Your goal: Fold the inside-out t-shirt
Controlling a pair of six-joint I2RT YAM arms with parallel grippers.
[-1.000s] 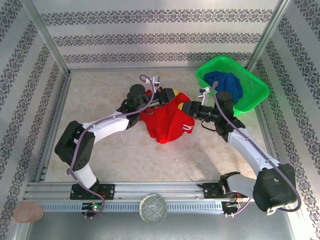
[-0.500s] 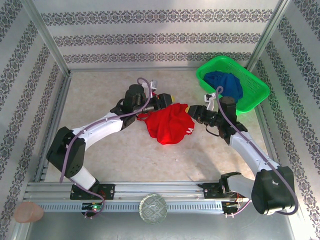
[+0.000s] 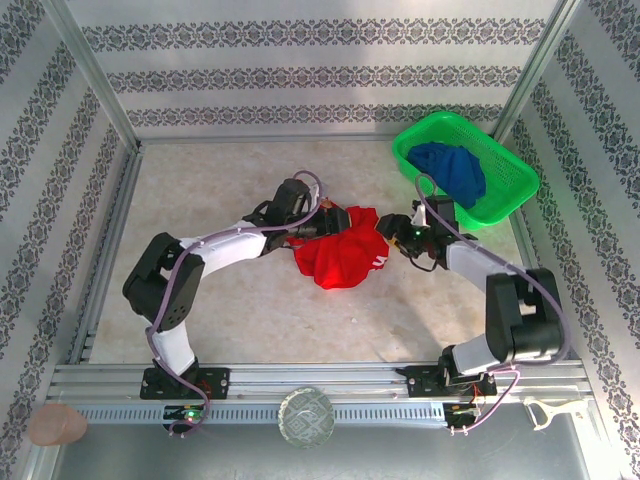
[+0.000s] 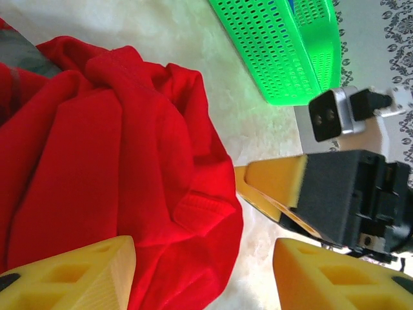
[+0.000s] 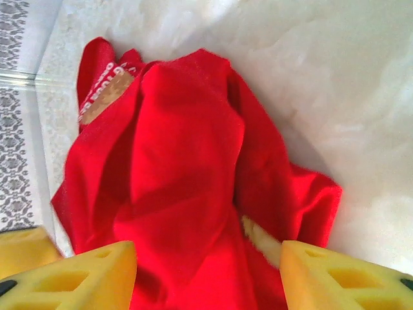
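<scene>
Crumpled t-shirt, print mostly hidden

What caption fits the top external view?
Open left gripper and right gripper flank the crumpled red t-shirt; blue garment lies in green basket.

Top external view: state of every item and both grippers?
Red t-shirt, crumpled in a heap on the table, not folded.
Left gripper, open, at the shirt's left side.
Right gripper, open, at the shirt's right side.
Green basket, upright at the far right corner.
Dark blue garment, bunched inside the basket.
</scene>
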